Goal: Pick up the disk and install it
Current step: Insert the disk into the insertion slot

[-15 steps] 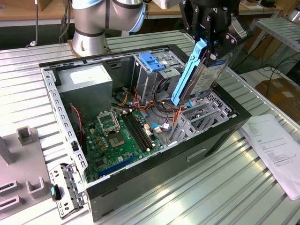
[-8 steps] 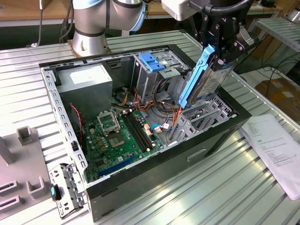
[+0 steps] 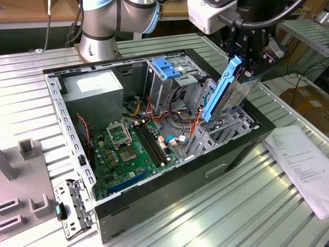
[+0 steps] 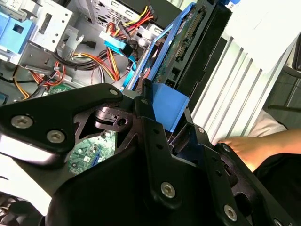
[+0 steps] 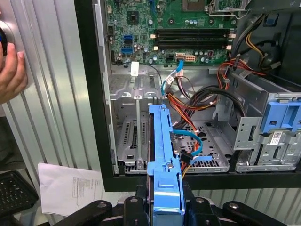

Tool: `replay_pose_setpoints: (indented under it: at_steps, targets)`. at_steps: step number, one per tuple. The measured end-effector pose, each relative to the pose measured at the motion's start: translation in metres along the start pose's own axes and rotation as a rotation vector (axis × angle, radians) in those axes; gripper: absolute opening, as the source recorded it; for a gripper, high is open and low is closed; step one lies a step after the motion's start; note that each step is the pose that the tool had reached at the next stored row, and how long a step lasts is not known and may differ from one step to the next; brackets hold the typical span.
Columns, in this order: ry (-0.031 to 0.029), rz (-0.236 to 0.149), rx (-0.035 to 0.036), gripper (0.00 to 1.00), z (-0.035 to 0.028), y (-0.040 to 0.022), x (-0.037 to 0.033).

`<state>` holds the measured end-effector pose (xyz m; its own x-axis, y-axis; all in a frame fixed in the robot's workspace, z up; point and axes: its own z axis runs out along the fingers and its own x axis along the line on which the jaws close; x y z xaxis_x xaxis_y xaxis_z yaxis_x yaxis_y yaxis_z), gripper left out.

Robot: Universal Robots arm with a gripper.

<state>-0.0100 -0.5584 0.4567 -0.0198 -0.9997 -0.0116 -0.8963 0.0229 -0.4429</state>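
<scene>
Claw clamped on the disk. Disk hangs on edge, tilted, blue rail toward the exterior view's left, just above the case bay, approx 3 o'clock of the mobo. Printed sheet on table at 4 o'clock of case, text too small to read. Person's hand near case's outer wall
</scene>
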Motion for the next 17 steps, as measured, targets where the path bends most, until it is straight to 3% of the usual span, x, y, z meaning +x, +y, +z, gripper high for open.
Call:
replay_pose_setpoints:
  at_steps: [8,17]
  targets:
    - [0.001,0.0,0.0018,0.37,0.0104,0.0047,0.0045]
    - [0.001,0.0,0.0018,0.37,0.0162,0.0076,0.0048]
